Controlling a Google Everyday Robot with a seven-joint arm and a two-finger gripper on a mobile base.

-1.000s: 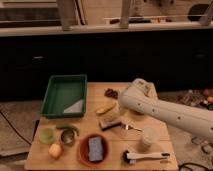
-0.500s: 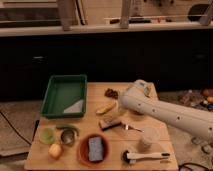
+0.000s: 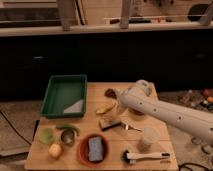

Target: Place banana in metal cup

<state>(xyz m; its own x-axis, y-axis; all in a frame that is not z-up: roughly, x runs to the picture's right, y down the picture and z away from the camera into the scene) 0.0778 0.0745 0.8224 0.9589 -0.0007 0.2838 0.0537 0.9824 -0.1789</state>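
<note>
Yellow banana (image 3: 105,108) lies mid-surface (image 3: 40,159), well apart from the metal cup (image 3: 67,136). The pincer (image 3: 121,106) is just beside the banana. I cannot tell whether it is spread or pressed together.

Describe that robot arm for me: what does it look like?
The arm is a thick, smooth, off-white tube with a rounded, ball-like joint. No cables show, but there are small dark dots along its side. The gripper, at its tip beside the banana, looks pale like the arm.
</note>
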